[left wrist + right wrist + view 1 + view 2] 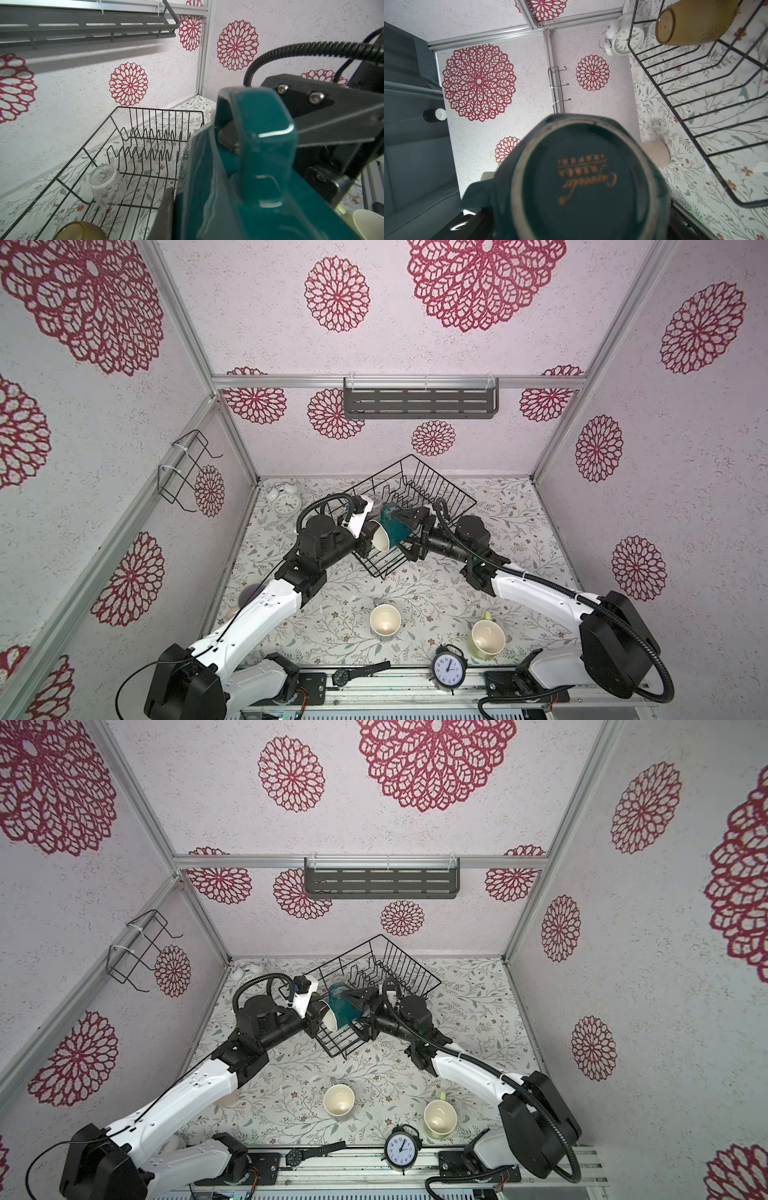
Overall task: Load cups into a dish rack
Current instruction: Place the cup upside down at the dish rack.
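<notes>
1. Over the rack's [436, 485] near corner, the teal mug [395, 529] hung on its side between both grippers, mouth toward the left one. It looked like a handover.
2. The left gripper [368, 541] was clamped on the mug's rim, probably to take its weight.
3. The right gripper's [397, 532] jaws stood wide on either side of the mug's base. I could not tell whether they pressed it.
4. The glass [107, 186] and tumbler [80, 230] lay on the rack's floor, already loaded.
5. A pale mug [385, 621] and a green mug [488, 637] stood upright near the desk's front edge, not yet loaded.
</notes>
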